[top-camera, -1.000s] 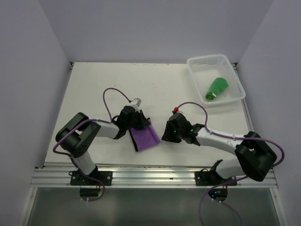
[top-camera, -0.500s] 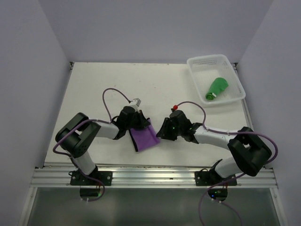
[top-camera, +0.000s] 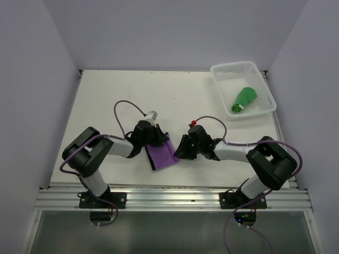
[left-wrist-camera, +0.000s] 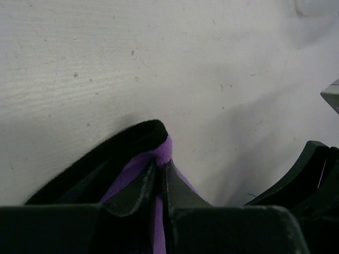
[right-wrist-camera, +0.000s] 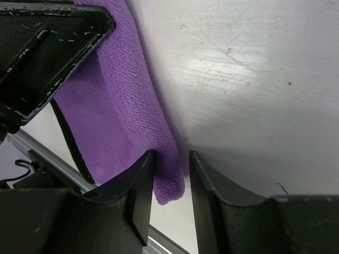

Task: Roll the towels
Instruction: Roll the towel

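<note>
The purple towel (top-camera: 163,155), black on its back and edging, lies folded at the table's near middle. My left gripper (top-camera: 157,140) is shut on its raised far fold (left-wrist-camera: 159,151), purple cloth pinched between the fingers. My right gripper (top-camera: 179,152) stands open at the towel's right edge. The towel's loose corner (right-wrist-camera: 172,182) hangs between its fingers, against the left one, with a gap to the right one. The green towel (top-camera: 244,99) lies rolled up in the white basket (top-camera: 235,66).
The basket stands at the table's back right corner. A metal rail (top-camera: 169,197) runs along the near edge, just behind both arm bases. Purple cables loop above both wrists. White walls close in the table on three sides.
My right gripper has moved left up to the purple towel's right edge, its arm folding in. The left gripper and the towel have stayed put.
</note>
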Robot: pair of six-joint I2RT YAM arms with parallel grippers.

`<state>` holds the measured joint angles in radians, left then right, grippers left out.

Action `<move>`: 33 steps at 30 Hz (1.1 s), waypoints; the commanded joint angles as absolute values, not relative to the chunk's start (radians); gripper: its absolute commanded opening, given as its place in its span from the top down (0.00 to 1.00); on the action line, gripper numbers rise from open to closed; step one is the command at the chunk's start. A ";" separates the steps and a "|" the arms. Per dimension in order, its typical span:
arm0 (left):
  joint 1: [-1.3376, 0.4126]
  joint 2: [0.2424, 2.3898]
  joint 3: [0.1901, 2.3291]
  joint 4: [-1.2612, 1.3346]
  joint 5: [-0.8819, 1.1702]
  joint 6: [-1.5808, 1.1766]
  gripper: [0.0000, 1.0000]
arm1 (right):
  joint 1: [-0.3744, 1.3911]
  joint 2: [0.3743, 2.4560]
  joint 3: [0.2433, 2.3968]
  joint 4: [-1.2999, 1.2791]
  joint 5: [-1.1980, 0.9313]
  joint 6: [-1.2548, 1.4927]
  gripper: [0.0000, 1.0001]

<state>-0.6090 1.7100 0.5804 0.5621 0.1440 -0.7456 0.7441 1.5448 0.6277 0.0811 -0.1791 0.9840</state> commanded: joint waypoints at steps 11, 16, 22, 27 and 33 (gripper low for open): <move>-0.617 1.701 0.509 0.495 0.005 -0.788 1.00 | 0.825 1.582 0.656 0.016 -0.132 0.905 0.65; -0.627 1.692 0.494 0.489 -0.035 -0.810 1.00 | 0.911 1.594 0.718 -0.118 -0.002 0.839 0.65; -0.637 1.687 0.495 0.486 -0.037 -0.818 1.00 | 0.945 1.661 0.742 -0.183 0.089 0.816 0.79; -0.637 1.672 0.502 0.459 -0.034 -0.816 1.00 | 0.953 1.694 0.750 -0.182 0.112 0.798 0.97; -0.637 1.648 0.575 0.338 -0.041 -0.799 1.00 | 0.986 1.640 0.839 -0.322 0.279 0.706 1.00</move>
<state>-0.6369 1.6554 0.5457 0.5220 0.0238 -0.8276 0.9718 1.6299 0.8116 -0.1127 0.1131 0.8001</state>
